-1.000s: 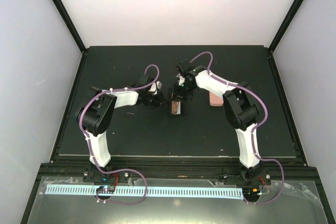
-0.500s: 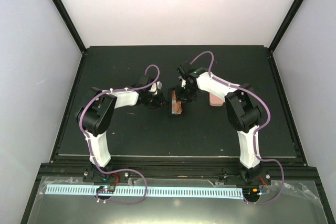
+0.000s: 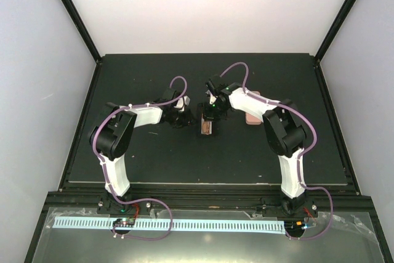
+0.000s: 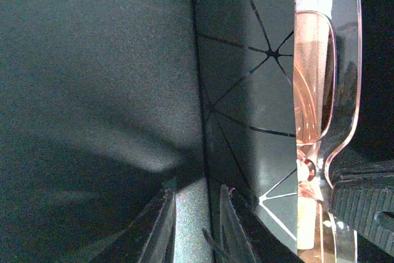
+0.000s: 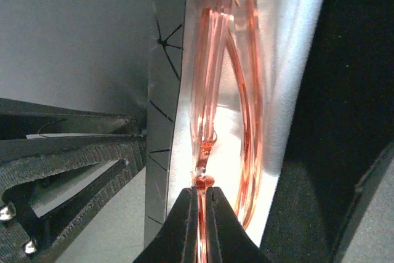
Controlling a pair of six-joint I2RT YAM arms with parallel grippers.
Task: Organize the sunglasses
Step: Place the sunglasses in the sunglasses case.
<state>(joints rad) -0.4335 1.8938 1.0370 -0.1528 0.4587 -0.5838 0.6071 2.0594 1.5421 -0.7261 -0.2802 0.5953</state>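
Because the flap would otherwise drop, left gripper [image 4: 196, 229]: jaws part open on the flap of the black case [image 4: 246, 90], propping it open.
right gripper [image 5: 200, 210]: pinched shut on the frame of the sunglasses [image 5: 225, 78], keeping them edgewise.
sunglasses: inside the case, middle of the table [image 3: 154, 158].

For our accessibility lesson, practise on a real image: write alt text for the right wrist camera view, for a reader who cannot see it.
The right gripper, shut, pinches the rim of folded, translucent amber-pink sunglasses at the bottom centre. They run up the picture against the silvery lining of an open case, whose dark, line-patterned wall is on the left.
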